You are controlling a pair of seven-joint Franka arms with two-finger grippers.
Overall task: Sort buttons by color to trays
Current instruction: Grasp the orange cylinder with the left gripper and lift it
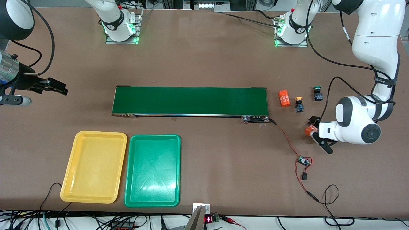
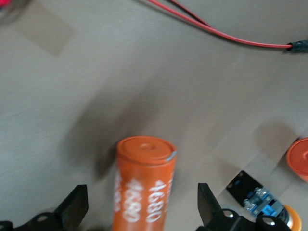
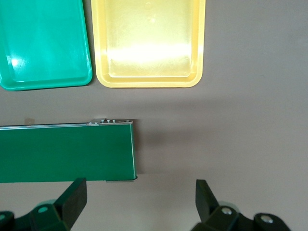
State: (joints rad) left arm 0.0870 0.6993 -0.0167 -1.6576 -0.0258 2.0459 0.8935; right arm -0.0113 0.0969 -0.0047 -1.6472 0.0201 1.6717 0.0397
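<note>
- Left gripper [image 1: 314, 131]: low at the left arm's end of the table, fingers [image 2: 77, 207] spread wide, not clamped.
- Orange cylinder [image 2: 144, 185], printed "4680": stood between the left fingers, clear of both pads.
- Second cylinder [image 1: 284, 98]: lay on the table beside the belt's end, near the left gripper.
- Yellow button [image 1: 299, 104]: on the table just beside the second cylinder, outside the left fingers.
- Green button [image 1: 317, 93]: on the table near the yellow button, toward the left arm's end, outside the fingers.
- Only these two buttons showed.
- Right gripper [image 1: 54, 86]: waited above the table's right-arm end, fingers [image 3: 72, 197] apart, holding nothing.
- Belt [image 1: 190, 101]: long, dark green, its end below the right fingers.
- Yellow tray [image 1: 96, 137] and green tray [image 1: 153, 138]: side by side, nearer the camera than the belt; nothing lay in either.
- Red wire [image 1: 287, 140]: ran from the belt's end past the left gripper.
</note>
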